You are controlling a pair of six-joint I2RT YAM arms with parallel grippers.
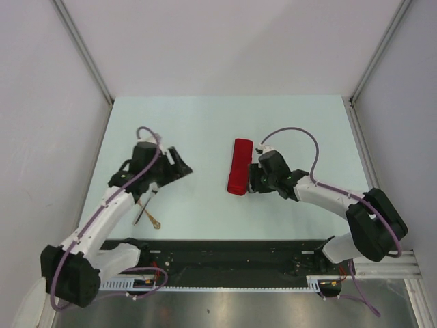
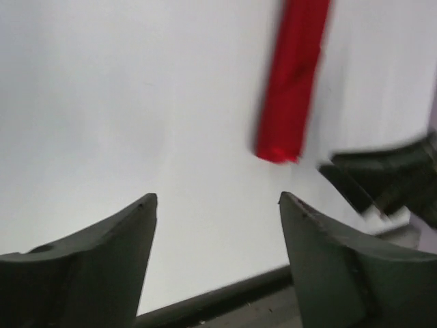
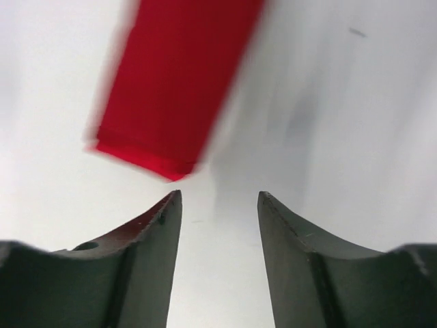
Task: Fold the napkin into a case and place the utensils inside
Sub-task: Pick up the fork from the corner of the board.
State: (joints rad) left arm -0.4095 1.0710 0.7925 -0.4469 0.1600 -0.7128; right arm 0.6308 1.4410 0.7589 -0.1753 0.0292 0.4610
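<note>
Napkin and utensils lie well apart on the table. The gold and silver utensils sit at the left, beside my left arm. My left claw is empty, jaws apart. The napkin, a narrow red folded strip, lies mid-table. My right claw, jaws apart and empty, sits just off its near end

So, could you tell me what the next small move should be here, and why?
Probably move the left hand toward the utensils lying beside its arm, to pick one up. The napkin already lies folded into a narrow strip, both hands are open and empty, and the right hand sits by the napkin's near end.
</note>
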